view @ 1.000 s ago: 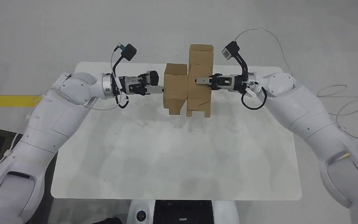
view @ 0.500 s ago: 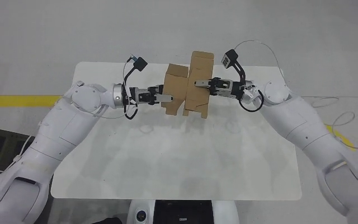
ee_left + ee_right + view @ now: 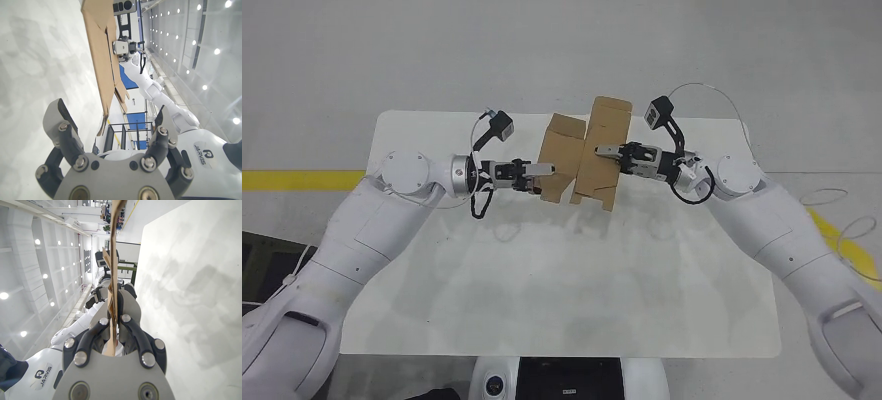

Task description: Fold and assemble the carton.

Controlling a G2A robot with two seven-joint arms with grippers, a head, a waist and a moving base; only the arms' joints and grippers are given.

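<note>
One carton (image 3: 569, 150), brown and mostly flattened, hangs above the far middle of the white surface (image 3: 542, 300), its broad face roughly level and turned up to the top camera. Its long axis runs away from the robot, with the far end leaning a little toward the right side. The right panel reaches farther back than the left one, and short notched flaps sit at the near end. The right jaws are closed tight on the carton's right panel, coming in from the right. In the right wrist view the board shows edge-on, pinched between the two fingers (image 3: 130, 302). The left jaws are spread wide at the carton's left near corner and grip nothing. In the left wrist view that corner lies ahead of the dark pads (image 3: 65, 113), and whether either pad touches it cannot be made out. The carton's underside is hidden from above, and the right jaws cover part of the panel they hold. A yellow stripe (image 3: 302, 180) crosses the floor off the surface's left side.
</note>
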